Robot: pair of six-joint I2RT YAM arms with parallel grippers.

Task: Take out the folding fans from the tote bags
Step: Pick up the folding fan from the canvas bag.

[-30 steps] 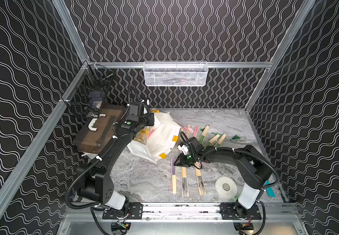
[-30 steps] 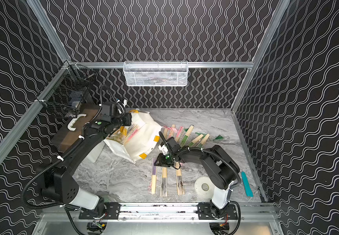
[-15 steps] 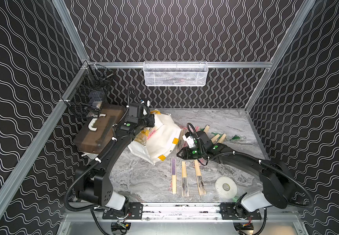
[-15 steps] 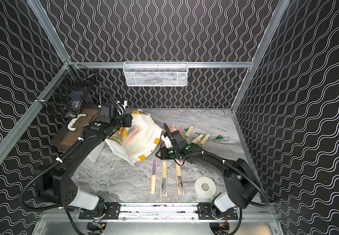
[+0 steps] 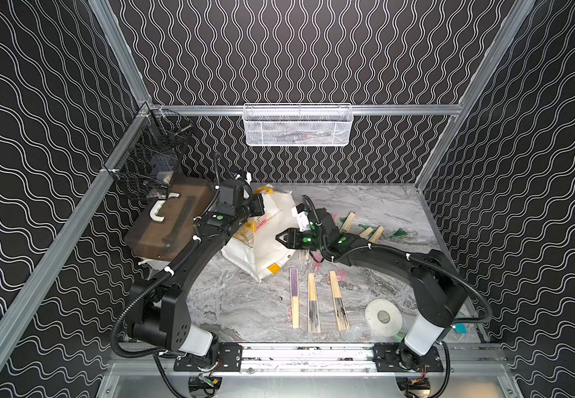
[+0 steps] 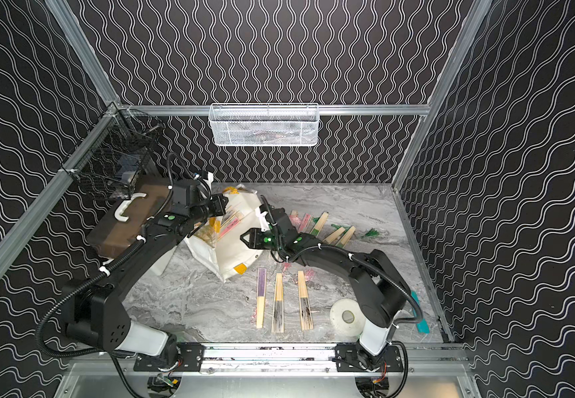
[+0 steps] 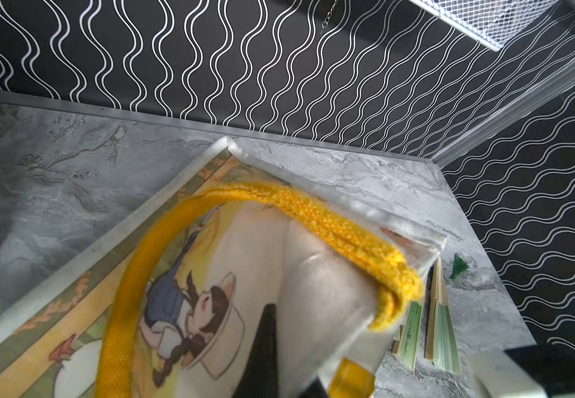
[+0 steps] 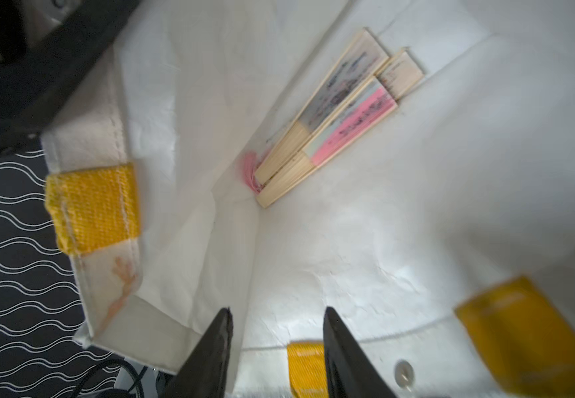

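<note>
the right gripper (image 8: 275,330) stands at the mouth of the tote bag (image 8: 399,213), jaws apart and empty, aimed inward. the left gripper (image 5: 257,206) is closed; it appears to pinch the bag's far rim beside the yellow handle (image 7: 330,224) and hold the mouth up.

3 fans (image 8: 344,103) lie deep inside, stacked along a fold of the lining, ahead of the right gripper. their long axes run away from the jaws. the bamboo ends and a pink tassel (image 8: 251,169) are nearest.

the right arm is the nearer arm; the left is occupied. judgement: the next move calls for a reach along the fold to the bamboo ends.

clearance: the bag rim and a yellow patch (image 8: 306,365) sit between the fingers (image 8: 217,344), and the lining crowds 1 side. outside, 3 more fans (image 5: 313,303) lie in a row, with bare table (image 5: 237,303) beside them and a roll of tape (image 5: 382,317) opposite.
</note>
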